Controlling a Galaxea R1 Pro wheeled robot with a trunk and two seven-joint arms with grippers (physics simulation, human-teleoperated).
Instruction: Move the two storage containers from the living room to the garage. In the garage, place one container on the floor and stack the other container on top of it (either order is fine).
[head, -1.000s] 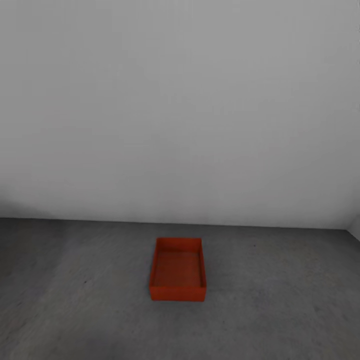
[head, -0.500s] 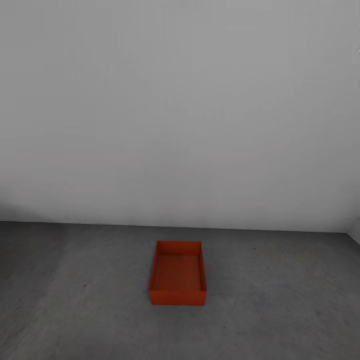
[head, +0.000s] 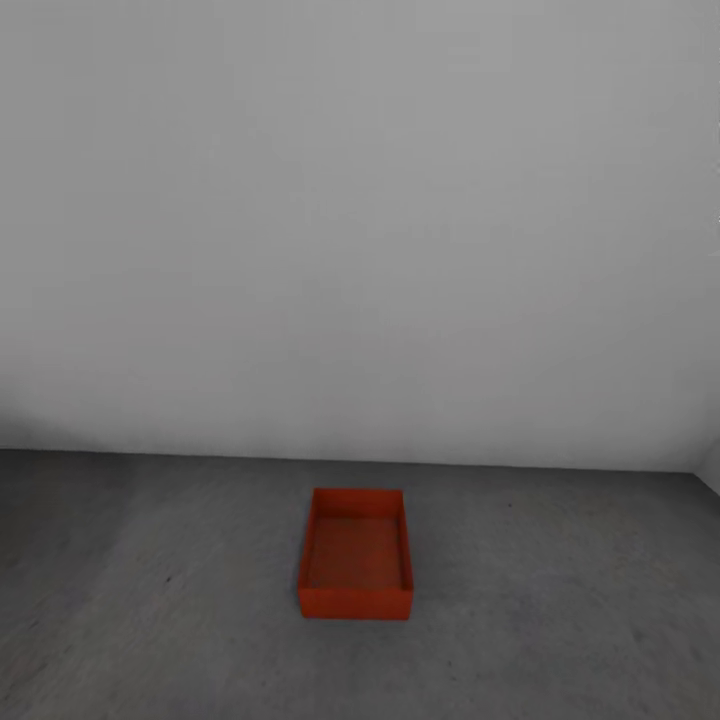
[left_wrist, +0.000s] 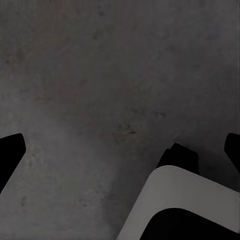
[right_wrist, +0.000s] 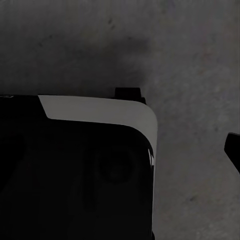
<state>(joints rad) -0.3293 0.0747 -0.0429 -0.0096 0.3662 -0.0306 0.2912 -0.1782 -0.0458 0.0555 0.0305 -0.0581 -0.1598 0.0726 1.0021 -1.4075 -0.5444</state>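
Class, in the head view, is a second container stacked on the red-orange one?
No, the container sits alone and open-topped on the floor.

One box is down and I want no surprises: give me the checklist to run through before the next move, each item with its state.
1. First box sits on the concrete floor: ok.
2. Box upright, open side up: ok.
3. Box inside free of other things, ready to take a second one on top: ok.
4. Second box stacked on it: not ok, nothing rests on it yet.
5. Left gripper open with nothing between its fingertips: ok, only floor and a corner of the robot's base show in the gap.
6. Right gripper state: cannot tell, just one fingertip shows at the picture's edge beside the robot's base.
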